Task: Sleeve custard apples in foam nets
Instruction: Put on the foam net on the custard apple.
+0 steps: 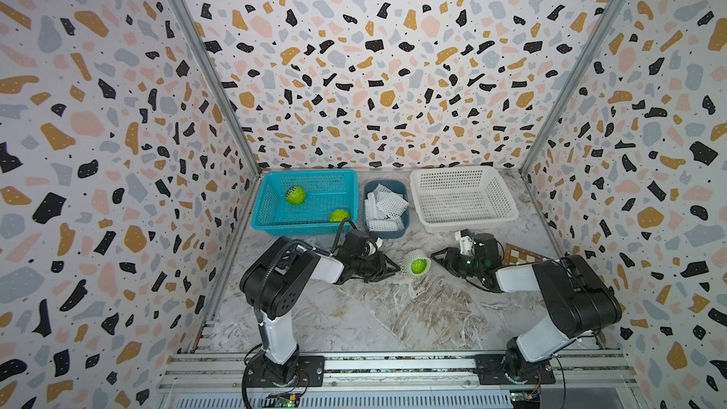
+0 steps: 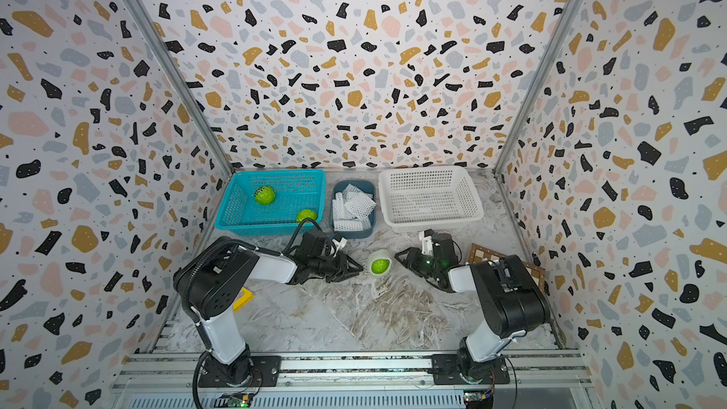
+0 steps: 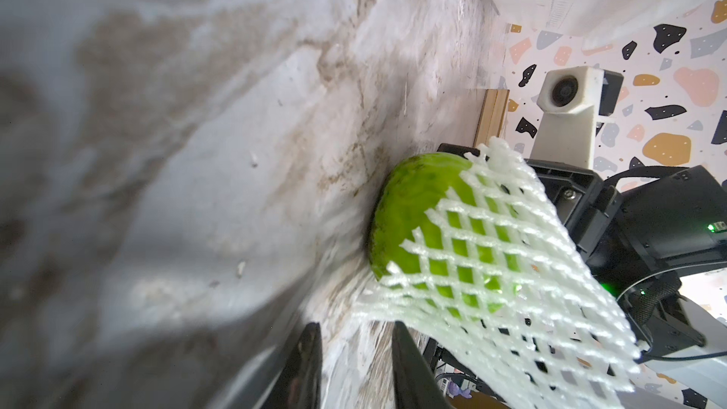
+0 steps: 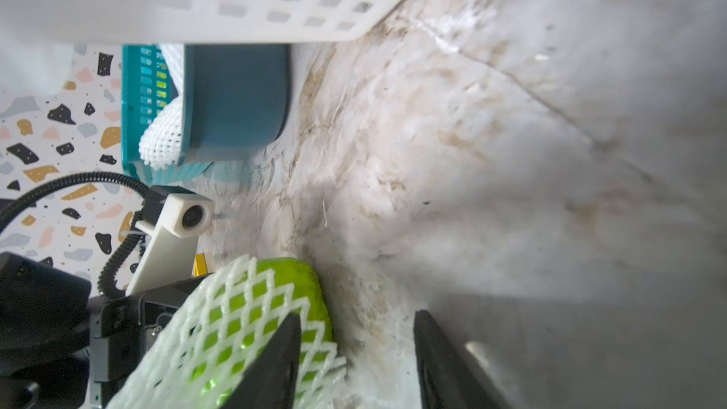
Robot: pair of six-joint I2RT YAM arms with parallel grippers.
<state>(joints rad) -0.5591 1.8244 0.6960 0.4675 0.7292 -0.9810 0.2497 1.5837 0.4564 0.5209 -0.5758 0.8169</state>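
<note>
One custard apple [image 1: 418, 266] lies mid-table, wrapped in a foam net [image 1: 408, 256] whose mouth leaves part of the green skin bare. My left gripper [image 1: 395, 268] is just left of it and my right gripper [image 1: 435, 256] just right of it. Both are open and hold nothing. In the left wrist view the sleeved custard apple [image 3: 417, 206] lies beyond the left gripper [image 3: 354, 328]. The right wrist view has the foam net [image 4: 236, 308] beside one finger of the right gripper [image 4: 358, 316]. Two bare custard apples [image 1: 296, 195] [image 1: 339, 215] sit in the teal basket [image 1: 303, 227]. Spare foam nets [image 1: 384, 206] fill a blue-grey bin.
A white lattice basket [image 1: 472, 223] stands at the back right with no fruit in it. A chequered board [image 1: 521, 255] lies behind the right arm. A yellow piece [image 2: 244, 299] lies on the table by the left arm's elbow. Patterned walls close in three sides.
</note>
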